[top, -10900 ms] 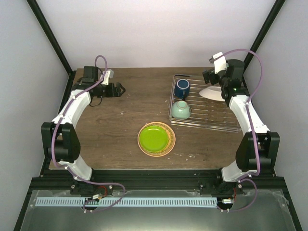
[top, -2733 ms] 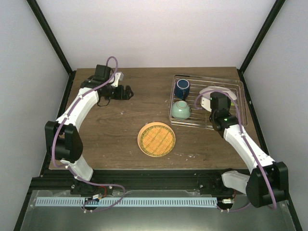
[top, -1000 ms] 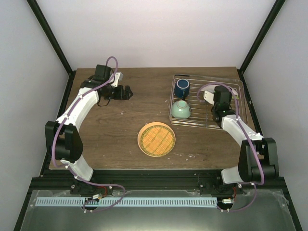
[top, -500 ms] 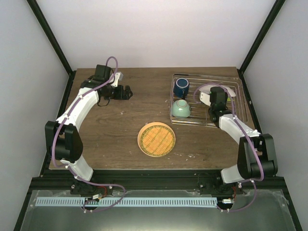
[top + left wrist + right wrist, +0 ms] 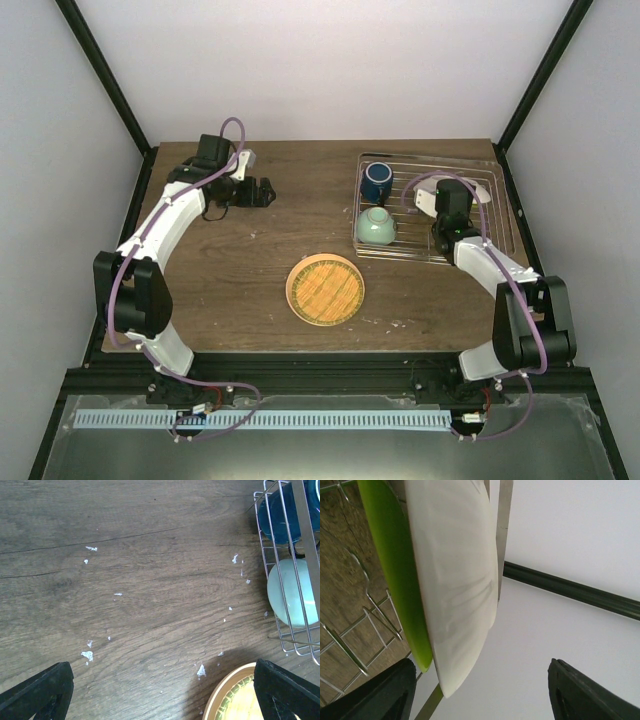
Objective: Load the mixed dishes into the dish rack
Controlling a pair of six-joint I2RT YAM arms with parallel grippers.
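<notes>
The left hand (image 5: 262, 192) is held wide open over the table (image 5: 250, 260). The orange woven plate (image 5: 325, 290) is left unracked; the mug (image 5: 377, 182) and bowl (image 5: 376, 228) are in the dish rack (image 5: 410, 160). The green plate (image 5: 390, 555) and pale plate (image 5: 455, 580) are stood there on edge before the right hand (image 5: 482, 695), whose fingers are spread and grip nothing. The placing seems done. A clean withdrawal is called for, then the orange plate is to be fetched.

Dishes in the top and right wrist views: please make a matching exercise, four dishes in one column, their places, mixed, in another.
1 dark blue mug
2 mint-green bowl
3 orange woven plate
4 green plate

A on the table
B dish rack, far corner
C dish rack, near corner
D on edge beside a white plate

Pairs: 1-B, 2-C, 3-A, 4-D
</notes>
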